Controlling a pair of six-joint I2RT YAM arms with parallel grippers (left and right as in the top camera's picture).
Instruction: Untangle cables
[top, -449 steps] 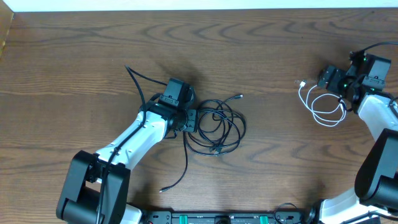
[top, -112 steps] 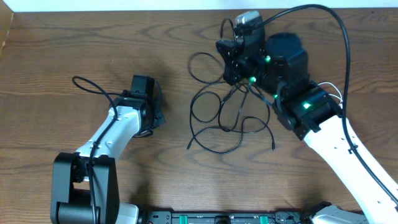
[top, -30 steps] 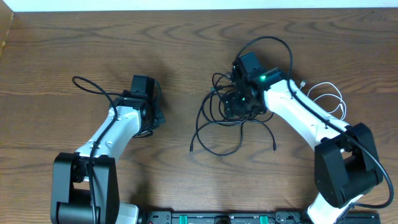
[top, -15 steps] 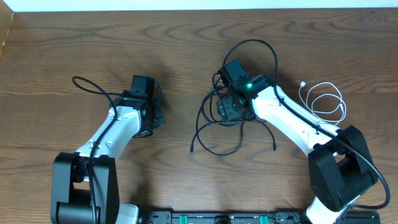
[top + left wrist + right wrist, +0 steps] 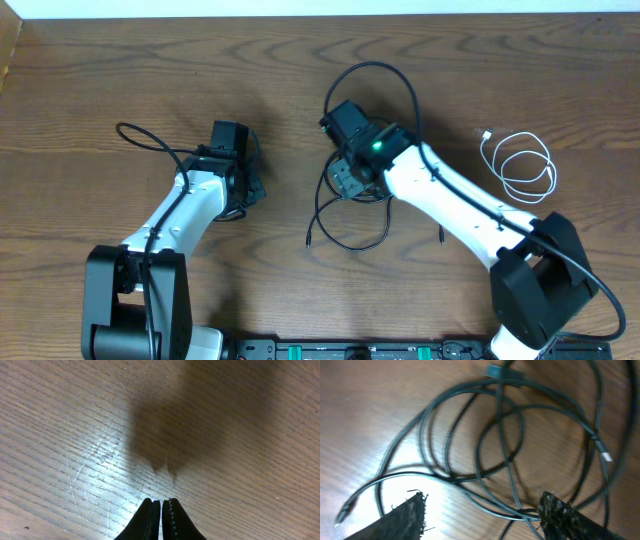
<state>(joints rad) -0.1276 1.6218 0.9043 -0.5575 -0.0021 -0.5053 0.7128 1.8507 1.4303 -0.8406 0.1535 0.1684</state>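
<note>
Cables (image 5: 505,435) bunched beneath right tool (image 5: 482,505) (white cable (image 5: 522,172) apart, open wood (image 5: 455,135) between)

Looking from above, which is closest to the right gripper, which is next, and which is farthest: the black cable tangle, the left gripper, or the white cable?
1. Black cable tangle: right underneath the right gripper.
2. Left gripper: off to its left, across a bare gap.
3. White cable: coiled far out on the right side.
</note>
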